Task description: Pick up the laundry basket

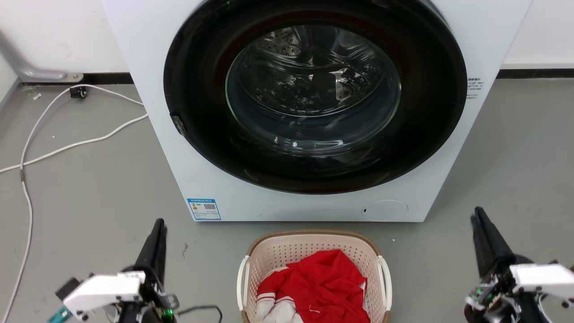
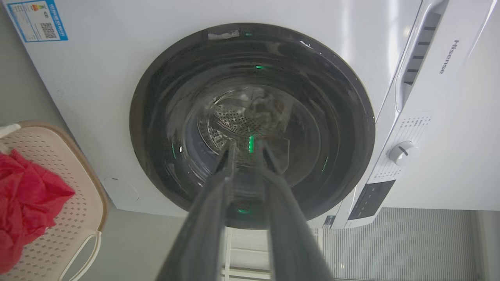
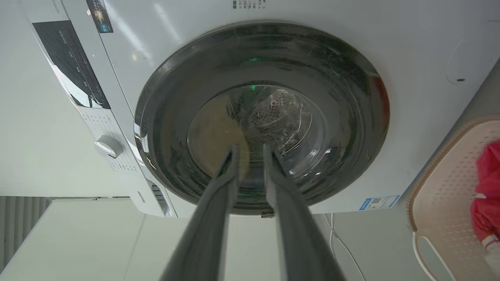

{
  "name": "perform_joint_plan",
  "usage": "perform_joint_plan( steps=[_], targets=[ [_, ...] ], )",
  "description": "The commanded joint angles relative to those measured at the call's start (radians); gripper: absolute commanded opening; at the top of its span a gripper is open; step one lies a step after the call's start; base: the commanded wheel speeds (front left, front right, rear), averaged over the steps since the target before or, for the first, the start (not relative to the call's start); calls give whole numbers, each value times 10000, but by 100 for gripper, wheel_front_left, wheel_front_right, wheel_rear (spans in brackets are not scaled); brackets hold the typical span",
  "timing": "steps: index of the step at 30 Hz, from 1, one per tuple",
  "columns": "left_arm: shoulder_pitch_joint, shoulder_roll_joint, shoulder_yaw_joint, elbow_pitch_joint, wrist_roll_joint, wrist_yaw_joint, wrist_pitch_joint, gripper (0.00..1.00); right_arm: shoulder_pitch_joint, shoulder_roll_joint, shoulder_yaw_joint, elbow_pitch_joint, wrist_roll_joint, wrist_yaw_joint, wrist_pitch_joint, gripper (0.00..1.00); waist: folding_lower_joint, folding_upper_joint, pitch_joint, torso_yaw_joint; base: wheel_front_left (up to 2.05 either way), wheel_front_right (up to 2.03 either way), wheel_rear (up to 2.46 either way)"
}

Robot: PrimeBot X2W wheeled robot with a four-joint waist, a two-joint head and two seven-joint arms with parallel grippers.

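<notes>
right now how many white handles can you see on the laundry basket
2. One white handle on the left side of the laundry basket, the other handle on its right side. The basket's near end is cut off, so more could be hidden.

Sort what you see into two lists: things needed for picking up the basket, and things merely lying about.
For the job: basket, handles, left gripper, right gripper.

Lying about: washer, red cloth in the basket, cable, sticker.
</notes>
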Motion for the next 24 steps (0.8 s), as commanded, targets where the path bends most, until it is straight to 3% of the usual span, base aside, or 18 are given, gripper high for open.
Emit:
perform_joint_plan(
  steps=[1, 12, 24],
  targets=[
    [21, -6, -4, 21, -2, 2, -2, 100, 19, 2, 3, 21, -1, 0, -2, 100, 0, 0, 0, 0, 0, 0, 0],
    [-72, -4, -721, -352, 467, -2, -552, 100, 285, -38, 316, -504, -751, 0, -557, 100, 0, 0, 8, 31, 0, 0, 0],
    [-159, 23, -1313, -1021, 2815, -6, -1076, 100, 462, -5, 252, -1130, -3349, 0, -1086, 100, 0, 0, 28, 54, 0, 0, 0]
  ],
)
